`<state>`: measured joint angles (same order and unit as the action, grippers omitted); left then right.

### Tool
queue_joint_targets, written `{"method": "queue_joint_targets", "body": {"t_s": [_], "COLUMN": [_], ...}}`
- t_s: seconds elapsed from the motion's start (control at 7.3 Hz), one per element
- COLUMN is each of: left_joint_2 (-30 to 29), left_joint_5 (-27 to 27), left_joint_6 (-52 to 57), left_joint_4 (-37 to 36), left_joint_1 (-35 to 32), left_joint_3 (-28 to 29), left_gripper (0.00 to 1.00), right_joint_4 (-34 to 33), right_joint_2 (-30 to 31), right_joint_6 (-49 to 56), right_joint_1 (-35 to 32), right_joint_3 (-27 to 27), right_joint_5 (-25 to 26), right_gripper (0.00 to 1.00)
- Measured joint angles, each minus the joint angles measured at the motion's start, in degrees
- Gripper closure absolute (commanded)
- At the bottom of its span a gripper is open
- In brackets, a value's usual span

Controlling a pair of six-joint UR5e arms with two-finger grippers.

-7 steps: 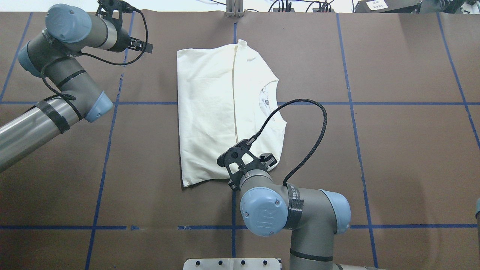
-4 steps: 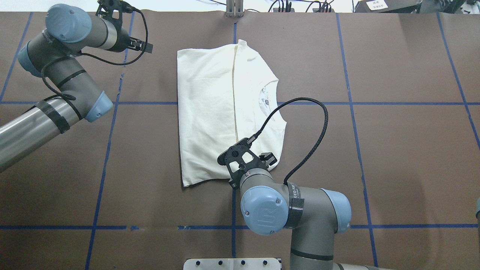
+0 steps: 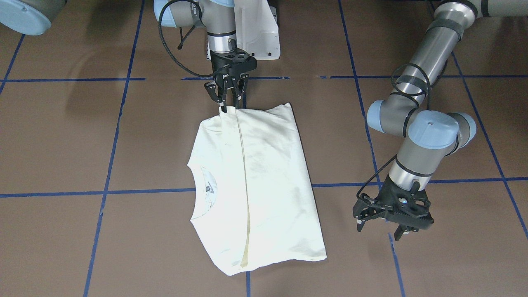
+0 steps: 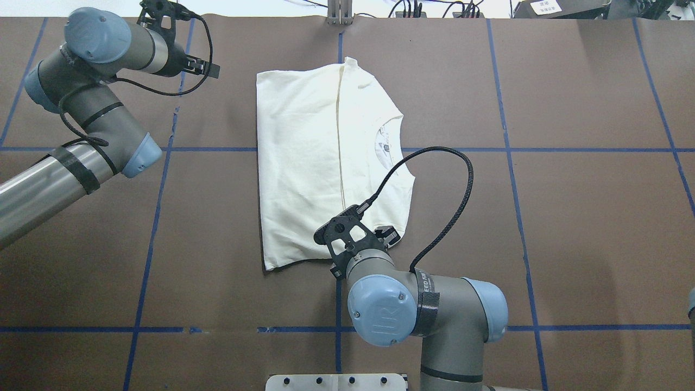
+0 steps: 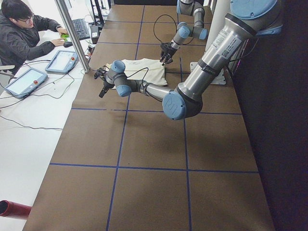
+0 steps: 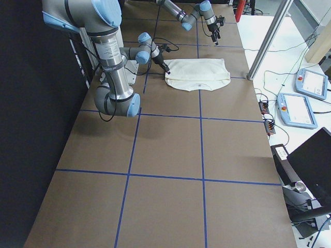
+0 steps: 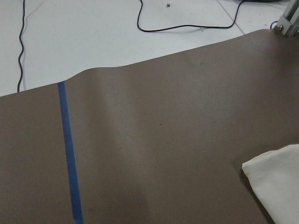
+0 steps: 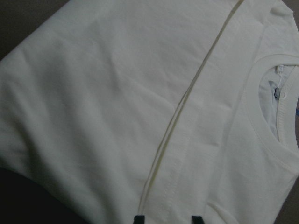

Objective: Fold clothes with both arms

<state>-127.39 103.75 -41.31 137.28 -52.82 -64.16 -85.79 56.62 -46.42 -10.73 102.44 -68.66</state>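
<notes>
The cream-white shirt (image 4: pixel 304 163) lies folded flat in the middle of the table, its collar (image 3: pixel 198 189) toward the robot's right. My right gripper (image 3: pixel 229 106) points down at the shirt's edge nearest the robot. In the right wrist view its two fingertips (image 8: pixel 139 219) stand apart over the fabric (image 8: pixel 117 93), so it is open. My left gripper (image 3: pixel 378 232) hangs open just above the bare table, beyond the shirt's far left corner, holding nothing. The left wrist view shows only that corner of the shirt (image 7: pixel 278 186). A small print is visible by the collar.
Blue tape lines cross the brown table cover. The white base plate (image 4: pixel 336 382) sits at the robot's edge, and a metal post (image 4: pixel 339 13) at the far edge. A seated person (image 5: pixel 24 33) and control tablets (image 6: pixel 300 103) are beyond the table.
My right arm has drawn back a little toward the robot's base, its gripper still at the shirt's near edge. The left arm has barely shifted. The shirt lies as before.
</notes>
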Motion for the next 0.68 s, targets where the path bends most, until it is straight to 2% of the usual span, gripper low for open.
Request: {"method": "queue_joint_targets", "body": {"t_s": [0.27, 0.55, 0.68], "left_joint_2": [0.0, 0.0, 0.0], "left_joint_5": [0.0, 0.0, 0.0], "left_joint_6": [0.0, 0.0, 0.0], "left_joint_4": [0.0, 0.0, 0.0], "left_joint_1": [0.0, 0.1, 0.1], "left_joint_3": [0.0, 0.0, 0.0], "left_gripper": [0.00, 0.00, 0.00], "right_joint_4": [0.0, 0.0, 0.0], "right_joint_2": [-0.2, -0.2, -0.1], "right_joint_6": [-0.2, -0.2, -0.2], "right_joint_1": [0.4, 0.8, 0.9], "right_joint_3": [0.0, -0.1, -0.3], "right_joint_5": [0.1, 0.1, 0.1], "right_gripper": [0.77, 0.78, 0.89]}}
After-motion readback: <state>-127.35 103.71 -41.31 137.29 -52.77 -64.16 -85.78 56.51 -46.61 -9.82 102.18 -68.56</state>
